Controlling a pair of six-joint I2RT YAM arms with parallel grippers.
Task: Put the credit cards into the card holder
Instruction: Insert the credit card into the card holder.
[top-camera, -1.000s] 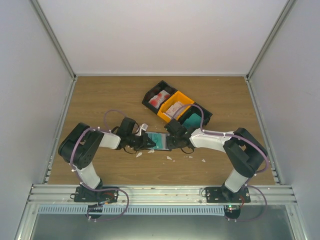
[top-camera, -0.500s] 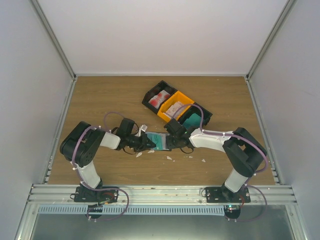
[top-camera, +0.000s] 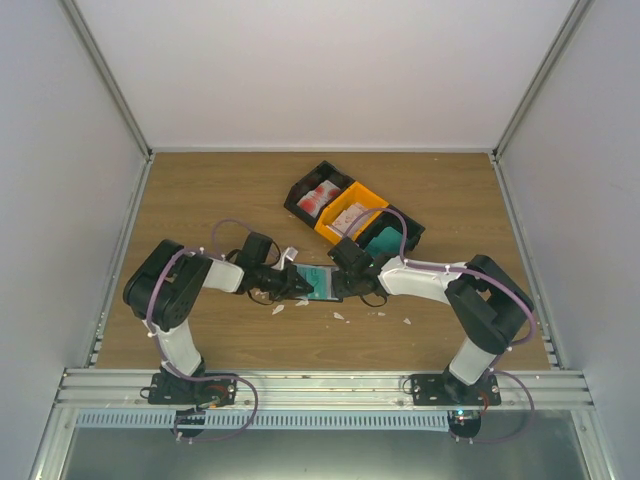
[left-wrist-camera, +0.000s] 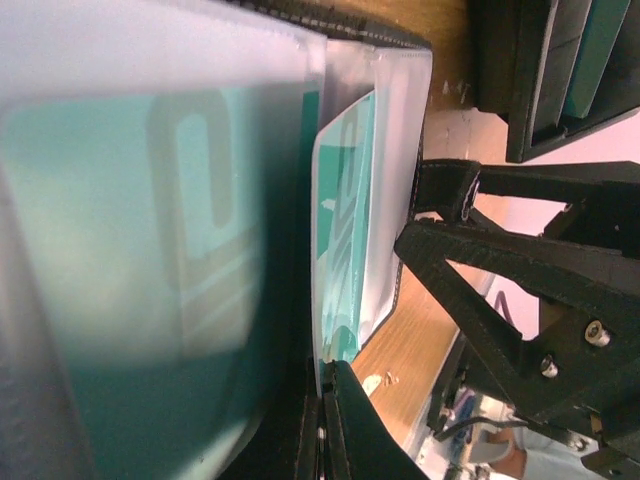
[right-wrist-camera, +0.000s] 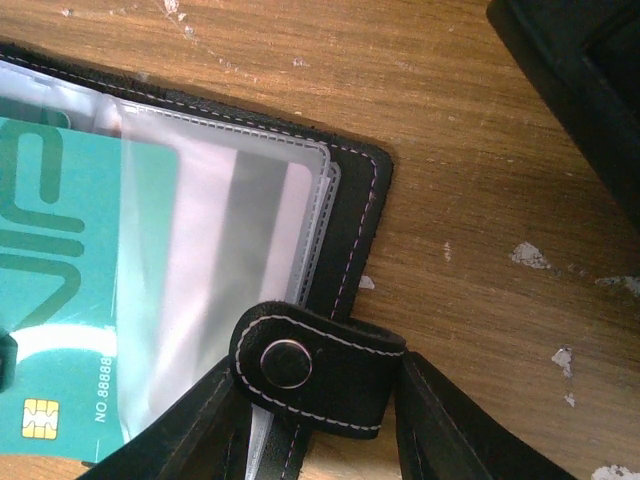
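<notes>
The black card holder (top-camera: 334, 283) lies open on the table between my two grippers, its clear sleeves (right-wrist-camera: 240, 260) facing up. My left gripper (top-camera: 297, 285) is shut on the edge of a teal credit card (left-wrist-camera: 340, 230), pinched at the jaws (left-wrist-camera: 325, 390). In the right wrist view this teal card (right-wrist-camera: 70, 280) has its right end under a clear sleeve. My right gripper (right-wrist-camera: 320, 375) is part open around the holder's snap strap (right-wrist-camera: 330, 370), one finger against each end. Another teal card (left-wrist-camera: 190, 220) shows blurred behind a sleeve.
Behind the holder stands a row of bins: a black one (top-camera: 303, 187) with red-and-white cards, an orange one (top-camera: 368, 196) with pale cards, a black one (top-camera: 410, 226) with teal cards. Small white scraps (top-camera: 340, 316) lie on the wood in front.
My left gripper has hardly moved with the teal card. The right gripper's fingers have drawn in slightly around the strap.
</notes>
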